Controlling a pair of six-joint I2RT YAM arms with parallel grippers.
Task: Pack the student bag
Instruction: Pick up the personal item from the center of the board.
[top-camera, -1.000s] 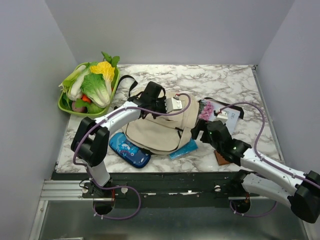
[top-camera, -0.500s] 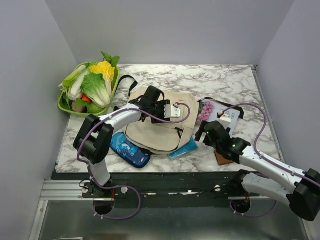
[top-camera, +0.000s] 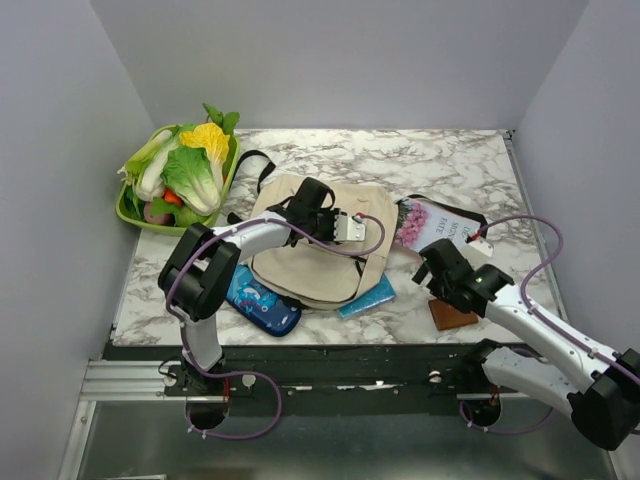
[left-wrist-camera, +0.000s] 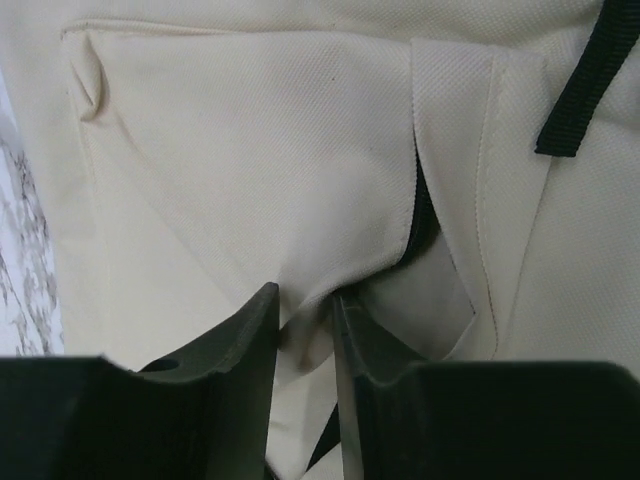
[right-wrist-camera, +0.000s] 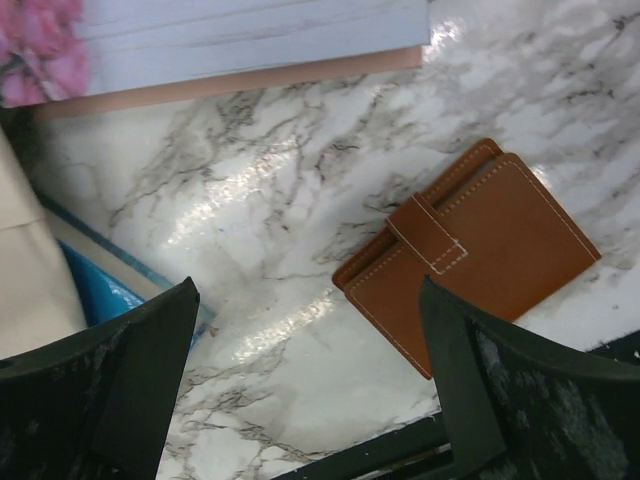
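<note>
Jaws, left gripper (left-wrist-camera: 305, 300): narrowly apart, low on the student bag (top-camera: 300, 272), with a raised ridge of its beige cloth standing between the fingers (left-wrist-camera: 240, 350); whether the ridge is clamped cannot be told
Jaws, right gripper (right-wrist-camera: 307, 290): spread wide, nothing between them, held above bare marble to the right of the student bag
Student bag: lies flat on the marble table (top-camera: 420, 160), about mid-table, under the left arm
Zipper trim (left-wrist-camera: 425, 215): black, showing in a slit beneath a flap of the bag's cloth, just ahead of the left fingertips
Black strap (left-wrist-camera: 585, 85): crosses the bag's cloth, at the upper right of the left wrist view
Pencil case (top-camera: 258, 298): dark blue, patterned, at the bag's near-left corner, touching its edge
Blue flat item (top-camera: 368, 299): light blue, protruding from under the bag's near-right edge; its kind cannot be told
Book (top-camera: 440, 225): pale cover with pink flowers, flat on the marble, just beside the bag's right edge
Wallet (right-wrist-camera: 470, 250): brown, with a tab closure, shut, to the right of the bag and nearer the arms than the book; apart from both
Basket (top-camera: 122, 213): green, filled with leafy vegetables, to the far left of the bag and apart from it
</note>
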